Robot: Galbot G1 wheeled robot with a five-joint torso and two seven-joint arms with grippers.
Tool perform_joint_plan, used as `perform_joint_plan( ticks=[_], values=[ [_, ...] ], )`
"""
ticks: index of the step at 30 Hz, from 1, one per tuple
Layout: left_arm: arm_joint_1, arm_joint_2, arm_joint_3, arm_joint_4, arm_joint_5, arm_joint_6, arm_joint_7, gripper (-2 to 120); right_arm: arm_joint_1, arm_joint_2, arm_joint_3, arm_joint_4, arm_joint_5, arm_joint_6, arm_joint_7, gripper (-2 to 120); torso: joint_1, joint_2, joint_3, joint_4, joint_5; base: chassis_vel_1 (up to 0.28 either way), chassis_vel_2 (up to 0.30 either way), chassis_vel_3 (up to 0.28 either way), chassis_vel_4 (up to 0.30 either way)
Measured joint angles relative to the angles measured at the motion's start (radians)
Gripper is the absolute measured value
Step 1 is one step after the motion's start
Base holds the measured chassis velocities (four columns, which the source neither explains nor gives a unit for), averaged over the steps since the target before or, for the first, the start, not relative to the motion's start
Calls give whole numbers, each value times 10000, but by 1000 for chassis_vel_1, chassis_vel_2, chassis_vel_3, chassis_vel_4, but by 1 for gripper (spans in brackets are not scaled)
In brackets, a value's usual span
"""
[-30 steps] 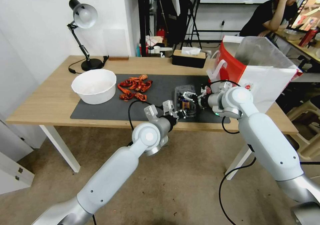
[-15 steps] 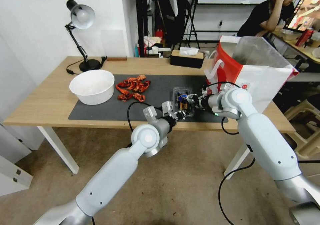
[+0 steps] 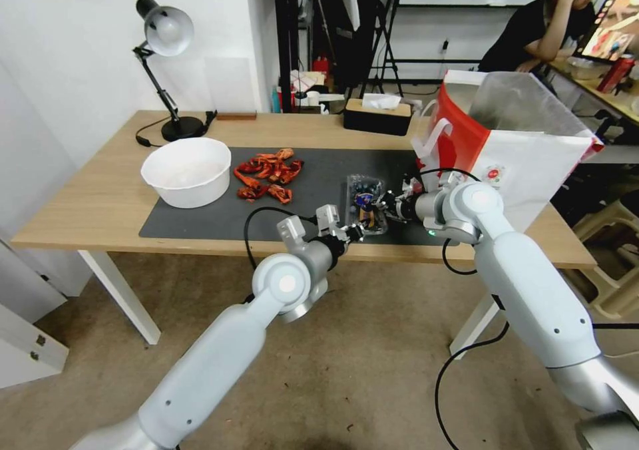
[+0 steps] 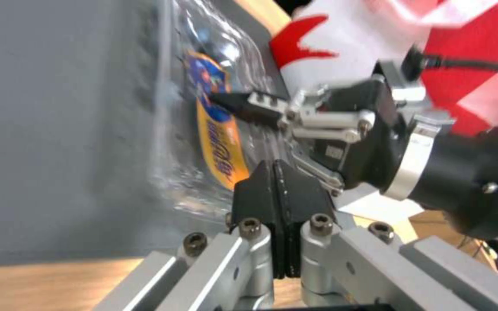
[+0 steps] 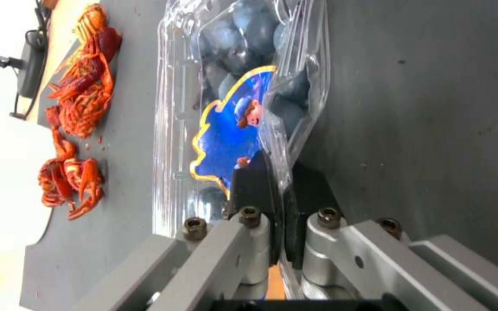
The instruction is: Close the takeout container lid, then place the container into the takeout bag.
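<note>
The takeout container, a small clear box of dark blueberries, lies on the dark mat just left of the takeout bag. Its lid, bearing a blue and yellow sticker, lies down over the berries. My right gripper is shut on the container's clear rim at its right side. One of its fingers rests across the sticker. My left gripper is shut with nothing between its fingers, just short of the container's near edge. The bag stands upright and open, its red panel close behind the right gripper.
A white bowl and a heap of red crayfish sit on the left part of the mat. A black tissue box and a desk lamp stand at the back of the wooden table.
My left gripper has drawn back a little from the container toward the table's front edge. The right gripper has settled lower onto the container's right rim. The camera shifted slightly.
</note>
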Motion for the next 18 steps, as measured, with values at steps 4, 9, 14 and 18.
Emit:
perform_joint_plan(
  ticks=[4,9,14,18],
  values=[
    [499,277,-409,-454,83,-65,56,0,-28,0,11,32,-47,-1,-86,0,-2,2,-1,-2,-4,0,0,0,0],
    [1612,695,-1332,-1260,672,-267,377,0,-63,48,65,78,-82,-2,-200,0,-4,4,-3,-4,-3,0,0,0,0],
    [2804,1103,-1867,-1635,2439,-746,1023,0,-162,31,183,198,-85,-5,-267,0,-5,5,-3,6,-3,0,0,0,0],
    [2881,1326,-1703,-1490,4103,-1255,1576,0,-951,-428,933,867,-71,-10,-209,0,-5,7,-4,-16,-8,0,0,0,0]
  ],
)
